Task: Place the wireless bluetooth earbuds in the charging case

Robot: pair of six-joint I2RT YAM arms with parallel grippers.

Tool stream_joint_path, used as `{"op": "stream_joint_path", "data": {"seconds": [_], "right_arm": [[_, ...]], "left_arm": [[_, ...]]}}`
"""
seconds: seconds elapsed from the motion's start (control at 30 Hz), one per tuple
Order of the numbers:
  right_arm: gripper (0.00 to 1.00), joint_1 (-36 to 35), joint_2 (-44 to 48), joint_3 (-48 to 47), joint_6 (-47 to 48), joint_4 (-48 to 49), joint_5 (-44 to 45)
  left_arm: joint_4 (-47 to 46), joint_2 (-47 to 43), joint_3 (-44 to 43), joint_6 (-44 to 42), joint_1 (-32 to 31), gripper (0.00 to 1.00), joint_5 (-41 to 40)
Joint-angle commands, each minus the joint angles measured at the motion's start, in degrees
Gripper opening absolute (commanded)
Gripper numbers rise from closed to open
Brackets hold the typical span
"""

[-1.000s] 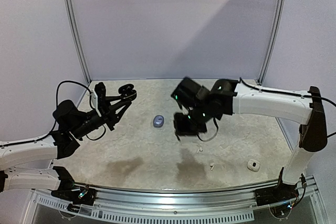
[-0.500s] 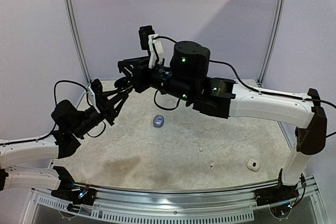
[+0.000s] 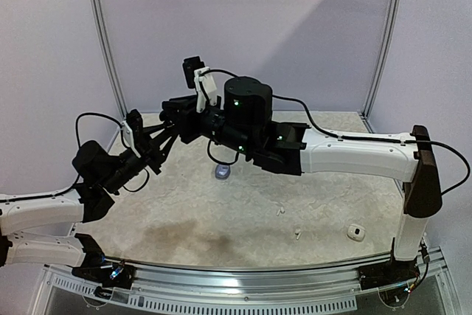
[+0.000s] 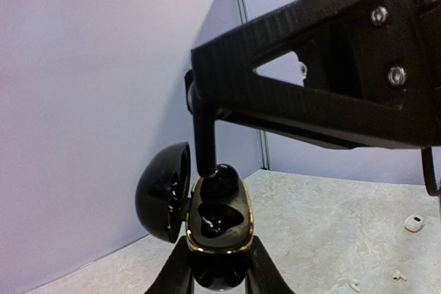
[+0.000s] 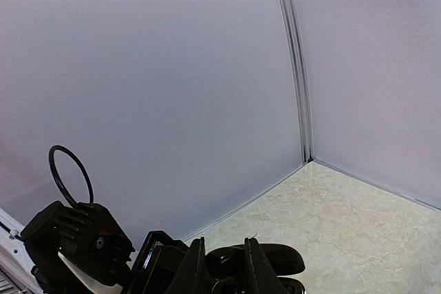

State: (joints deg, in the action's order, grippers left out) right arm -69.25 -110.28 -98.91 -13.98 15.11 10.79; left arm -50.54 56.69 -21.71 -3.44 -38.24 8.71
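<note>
Left claw [image 4: 219, 268] is clenched on the charging case [image 4: 217, 225], gripping its lower body from both sides and holding it up in the air, well above the desk [image 3: 221, 219]. The case is black and glossy with a gold rim. It is open, and the lid [image 4: 164, 191] hangs out to the left of the body in the left wrist view, with the wells facing that camera.

Right arm reaches across from the right, and the right claw [image 5: 222, 256] meets the case at the far left of the desk area. Its jaws stand nearly together, pinching a black earbud [image 4: 224, 175]. In the left wrist view, one right finger [image 4: 205, 142] comes down onto the top end of the case, with the earbud tight beside its tip at the upper well and partly above the rim. The second finger is hidden there. Whether the bud is fully seated cannot be told.

On the desk, a grey-blue case [image 3: 223, 171] lies near the middle, under the right arm. One white earbud [image 3: 280, 212] lies right of centre, and a second white earbud [image 3: 297, 235] lies nearer the front edge. A small white case [image 3: 356, 232] sits further right, apart from both.
</note>
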Motion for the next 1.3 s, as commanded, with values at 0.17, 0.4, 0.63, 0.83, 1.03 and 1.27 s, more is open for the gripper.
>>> {"op": "stream_joint_path", "data": {"seconds": [0.17, 0.4, 0.63, 0.83, 1.03, 1.27], "right_arm": [[0.0, 0.08, -1.5, 0.57, 0.53, -0.41, 1.23], [0.0, 0.02, -2.37, -0.14, 0.04, -2.21, 0.44], [0.0, 0.01, -2.76, -0.33, 0.43, -3.27, 0.35], [0.0, 0.05, -3.97, -0.7, 0.24, -4.06, 0.56], [0.0, 0.04, -3.78, 0.02, 0.6, -4.63, 1.51], [0.24, 0.07, -3.61, 0.46, 0.7, -5.21, 2.73]], "left_arm": [[-1.82, 0.51, -1.08, 0.1, 0.18, 0.0, -1.12], [-1.62, 0.58, -1.37, 0.37, 0.18, 0.0, -1.09], [-1.57, 0.82, -1.49, 0.53, 0.18, 0.0, -0.98], [-1.55, 0.6, -1.49, 0.38, 0.18, 0.0, -1.07], [-1.69, 0.44, -1.33, 0.43, 0.18, 0.0, -1.28], [-1.41, 0.27, -1.22, 0.37, 0.18, 0.0, -1.33]]}}
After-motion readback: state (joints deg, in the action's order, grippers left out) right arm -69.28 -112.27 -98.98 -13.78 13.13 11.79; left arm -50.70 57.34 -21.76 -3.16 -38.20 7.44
